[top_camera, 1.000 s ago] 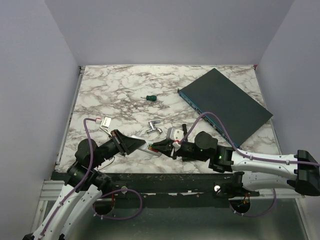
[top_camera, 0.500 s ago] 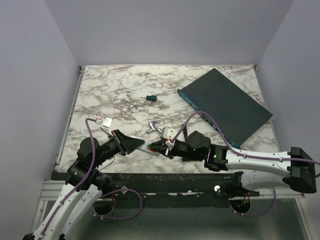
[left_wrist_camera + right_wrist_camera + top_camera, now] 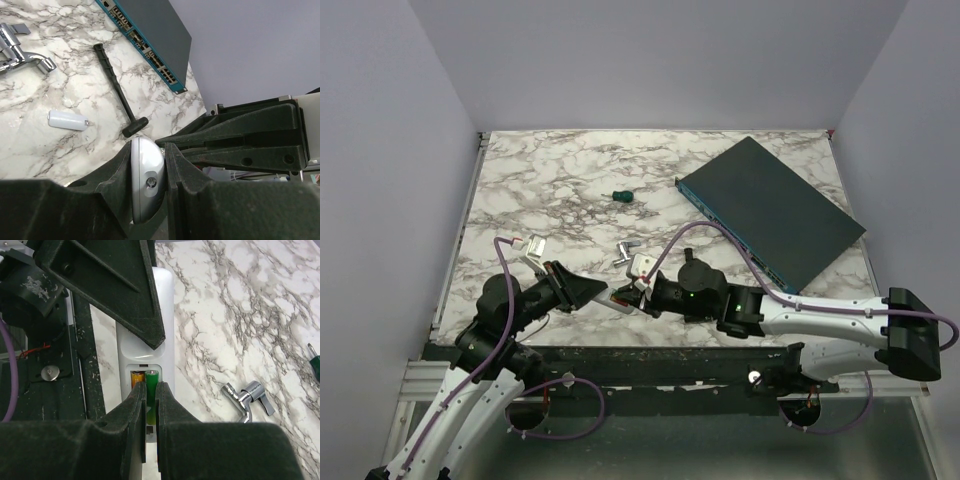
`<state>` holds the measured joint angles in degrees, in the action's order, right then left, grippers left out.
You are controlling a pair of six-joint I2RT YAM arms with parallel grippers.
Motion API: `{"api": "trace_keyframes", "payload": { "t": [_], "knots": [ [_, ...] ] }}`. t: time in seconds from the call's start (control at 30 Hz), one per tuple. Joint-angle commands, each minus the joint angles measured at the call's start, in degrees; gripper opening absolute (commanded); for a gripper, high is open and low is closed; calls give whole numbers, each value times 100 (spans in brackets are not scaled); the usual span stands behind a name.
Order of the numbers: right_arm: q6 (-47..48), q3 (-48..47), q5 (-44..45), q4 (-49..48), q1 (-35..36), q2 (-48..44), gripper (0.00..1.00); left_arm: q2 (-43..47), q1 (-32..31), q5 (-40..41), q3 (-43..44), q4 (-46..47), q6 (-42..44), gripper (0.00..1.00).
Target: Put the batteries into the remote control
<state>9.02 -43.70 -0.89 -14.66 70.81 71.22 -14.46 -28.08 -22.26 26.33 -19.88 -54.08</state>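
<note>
1. top view: at the near edge of the marble counter [image 3: 550,180], the left jaws and right jaws meet over the small white remote control [image 3: 620,297].
2. left wrist view: the left jaws are clamped tight on the remote control's rounded end.
3. right wrist view: the right jaws, nearly closed, pinch a green battery [image 3: 152,382] at the open compartment, just beside an orange battery [image 3: 136,379] lying in its slot. it looks as if one is loaded and the second is only partly in.

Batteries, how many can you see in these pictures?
2. An orange battery sits in the remote control's open compartment. A green battery beside it is pinched in the right gripper. More may be hidden.
</note>
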Motion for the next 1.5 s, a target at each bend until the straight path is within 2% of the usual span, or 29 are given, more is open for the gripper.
{"api": "trace_keyframes", "payload": {
  "t": [0.0, 1.0, 1.47],
  "knots": [
    [45, -16, 132, 1147, -71, 486, 1, 217, -58, -634, 459, 1065, -253, 0],
    [23, -291, -423, 1715, -169, 1132, 1, 376, -58, -622, 582, 1080, -155, 0],
    [-4, -609, -526, 1528, -190, 1500, 1, 406, -58, -684, 488, 1236, -313, 0]
  ]
}}
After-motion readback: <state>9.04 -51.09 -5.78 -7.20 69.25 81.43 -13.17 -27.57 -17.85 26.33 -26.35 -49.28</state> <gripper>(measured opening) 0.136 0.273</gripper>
